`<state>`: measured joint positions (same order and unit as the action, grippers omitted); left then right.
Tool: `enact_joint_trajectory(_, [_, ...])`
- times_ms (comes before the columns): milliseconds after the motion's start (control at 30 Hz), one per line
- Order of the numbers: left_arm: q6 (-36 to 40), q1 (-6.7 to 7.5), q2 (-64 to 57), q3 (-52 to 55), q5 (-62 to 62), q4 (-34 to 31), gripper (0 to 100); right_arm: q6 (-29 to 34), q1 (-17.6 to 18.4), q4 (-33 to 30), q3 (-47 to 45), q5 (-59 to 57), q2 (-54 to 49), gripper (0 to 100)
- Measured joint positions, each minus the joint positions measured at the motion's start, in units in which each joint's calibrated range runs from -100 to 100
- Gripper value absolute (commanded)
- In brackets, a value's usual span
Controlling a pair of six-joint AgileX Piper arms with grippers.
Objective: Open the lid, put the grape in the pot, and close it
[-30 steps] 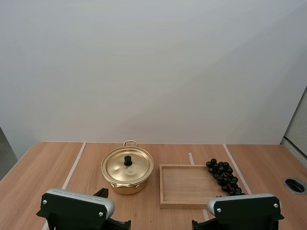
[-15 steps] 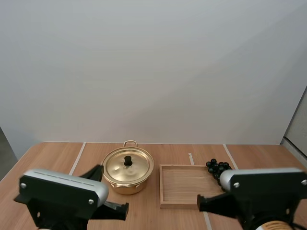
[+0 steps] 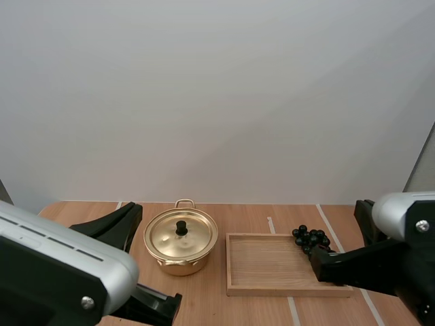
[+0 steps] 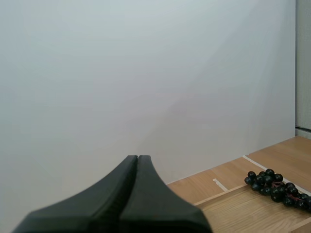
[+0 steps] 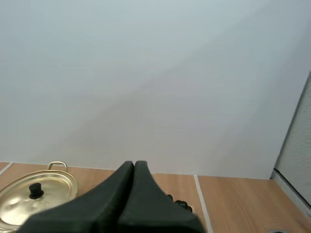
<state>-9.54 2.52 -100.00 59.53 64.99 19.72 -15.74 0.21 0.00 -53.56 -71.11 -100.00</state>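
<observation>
The left gripper [image 4: 137,158] is closed, its two black fingers pressed together into one dark wedge with nothing between them. Beyond its tips lies a wooden tray [image 4: 243,211], with a bunch of grapes [image 4: 274,187] along the tray's far edge.

The right gripper [image 5: 133,164] is likewise closed and holds nothing, its fingers flush against each other. Past it on one side is the pot [image 3: 181,255], a golden one with its lid [image 5: 34,194] seated on top. The lid carries a black knob [image 5: 35,190], and a loop handle [image 5: 57,165] stands at the pot's far rim. A few dark grapes peek out just beside the fingers on the other side.

In the high view the left arm [image 3: 61,272] and right arm [image 3: 394,251] stand at the near edge of the table [image 3: 204,299], the left one's fingers close beside the pot, the right one well apart from it. The pot stands just left of the tray, close to it but not touching. The grapes lie at the tray's far right corner, partly hidden by the right arm. Whether they rest on the rim or on the table beside it cannot be told.
</observation>
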Motion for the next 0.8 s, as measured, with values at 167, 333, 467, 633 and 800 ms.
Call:
enact_joint_trajectory(167, [3.42,0.0,0.0,0.0,-0.66,-4.52,18,0.0,0.0,-2.75,0.0,-0.77,0.92,0])
enact_joint_trajectory(333, [6.93,0.0,4.86,-0.29,1.04,-9.92,85,0.0,0.0,-5.14,0.0,-5.38,8.4,45])
enact_joint_trajectory(467, [5.45,0.0,14.86,-0.31,1.25,-11.63,100,0.11,0.0,-5.27,0.0,-5.4,10.75,100])
enact_joint_trajectory(633, [-5.85,0.0,31.64,-0.45,-6.23,-6.88,100,0.11,0.0,-5.27,0.0,-5.81,11.31,100])
enact_joint_trajectory(800, [-17.58,0.0,48.83,-2.5,-8.87,2.38,100,0.11,0.0,-5.27,0.0,-5.45,11.58,100])
